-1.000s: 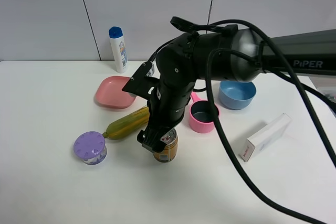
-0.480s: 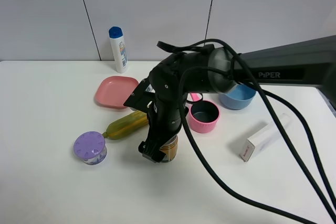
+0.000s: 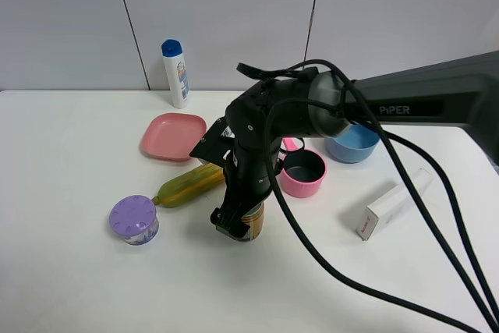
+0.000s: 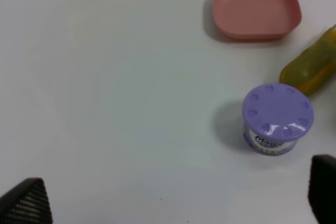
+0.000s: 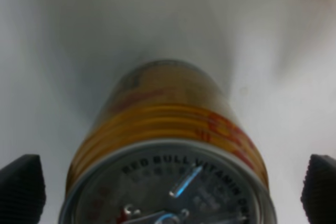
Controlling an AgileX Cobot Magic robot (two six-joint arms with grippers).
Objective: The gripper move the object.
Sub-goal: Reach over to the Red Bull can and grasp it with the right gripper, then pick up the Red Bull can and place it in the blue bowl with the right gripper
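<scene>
Golden metal can [image 5: 168, 119] looks light, stiff and slick, best pinched mid-body; the gripper [image 3: 236, 220] straddles it, fingers [image 5: 21, 184] wide apart, holding nothing.

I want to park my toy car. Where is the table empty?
The left side of the table is bare, bordered by the white bottle, pink plate and purple jar. The front edge before the jar is bare too. The middle is crowded: can, long yellow thing, pink cup, blue bowl and the robot arm.
</scene>
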